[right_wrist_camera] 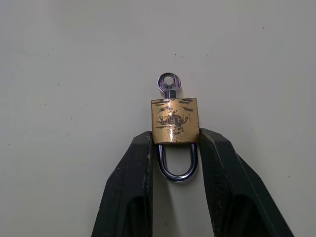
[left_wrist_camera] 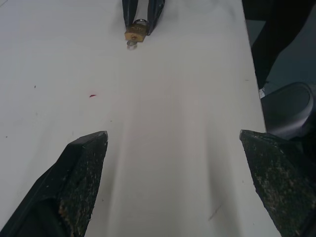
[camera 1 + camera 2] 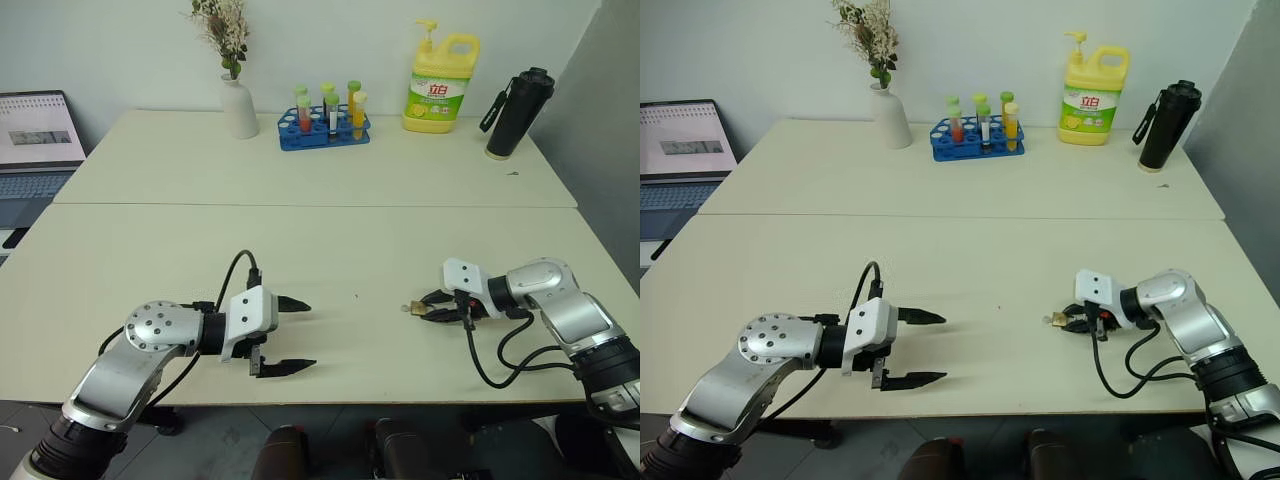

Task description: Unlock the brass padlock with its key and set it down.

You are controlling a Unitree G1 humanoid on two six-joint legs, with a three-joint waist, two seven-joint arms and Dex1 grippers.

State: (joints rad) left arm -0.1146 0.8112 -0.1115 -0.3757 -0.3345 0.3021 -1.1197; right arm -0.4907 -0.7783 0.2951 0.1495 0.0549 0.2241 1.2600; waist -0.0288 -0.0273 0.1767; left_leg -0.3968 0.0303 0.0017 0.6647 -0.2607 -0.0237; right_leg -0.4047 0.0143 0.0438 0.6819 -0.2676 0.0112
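Small scuffed brass padlock (image 1: pixel 175 121) with silvery key (image 1: pixel 169 83) inserted, pinched by right claw (image 1: pixel 174 143) on pale surface (image 3: pixel 330 240), left claw (image 3: pixel 288 336) spread wide, empty, blue rack (image 3: pixel 322 131) holding coloured tubes

the padlock (image 1: pixel 175 120) has a scratched, shiny brass body, a polished silvery shackle and a small bright metal key (image 1: pixel 169 83). the table (image 3: pixel 330 180) is smooth matt cream. the fingers (image 2: pixel 79 177) look rough, speckled black.
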